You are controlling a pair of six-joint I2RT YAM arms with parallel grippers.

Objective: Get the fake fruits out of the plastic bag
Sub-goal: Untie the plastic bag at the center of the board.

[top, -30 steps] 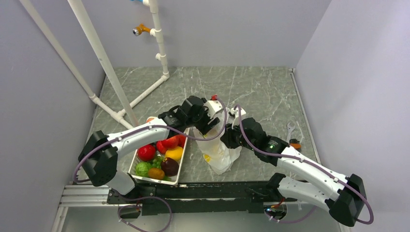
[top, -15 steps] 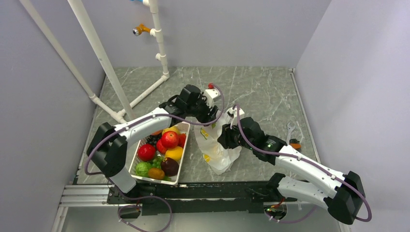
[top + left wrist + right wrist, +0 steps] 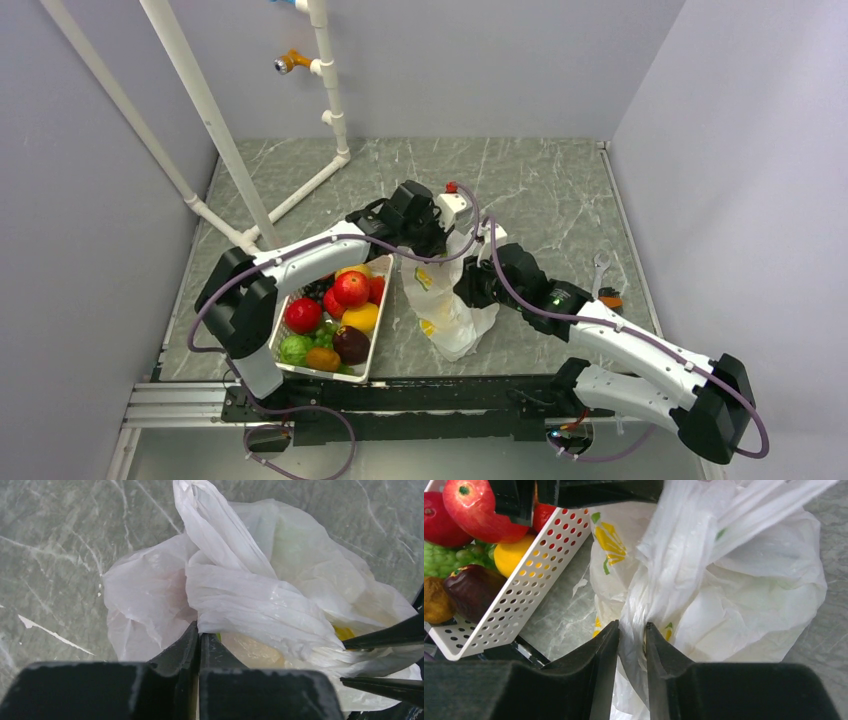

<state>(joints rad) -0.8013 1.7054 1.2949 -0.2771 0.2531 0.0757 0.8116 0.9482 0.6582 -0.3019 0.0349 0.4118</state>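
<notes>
Plastic bag (image 3: 452, 318) lies crumpled on the grey marbled table (image 3: 540, 190), its near end not far from the table's near edge, just right of a white perforated basket (image 3: 375, 345). They stand close, with a strip of bare table showing between them in the right wrist view.

The basket's near end holds a green bunch (image 3: 295, 349), a brown fruit (image 3: 322, 358) and a dark purple fruit (image 3: 351, 343). Farther in lie a red fruit (image 3: 303, 314), a yellow fruit (image 3: 361, 317) and a red apple (image 3: 351, 288).

Of the fake fruits (image 3: 250, 652) inside the bag, only a pale yellow-tan shape shows through the film, and which fruit it is cannot be told. A yellow-green print (image 3: 609, 540) marks the bag's side facing the basket.

The right gripper (image 3: 631, 627) meets the bag partway up on its right. Its jaws stand narrow, with a gathered rope of film pinched between them.

Farther back, at the bag's far top, the left gripper (image 3: 199, 632) has its jaws pressed almost together, nipping the edge of a white fold. From there a loop handle (image 3: 215, 527) runs away over the table. The right gripper's dark fingertips (image 3: 382, 635) show at the right edge of that view.

White pipes (image 3: 205, 110) slant up from the table's far left.
</notes>
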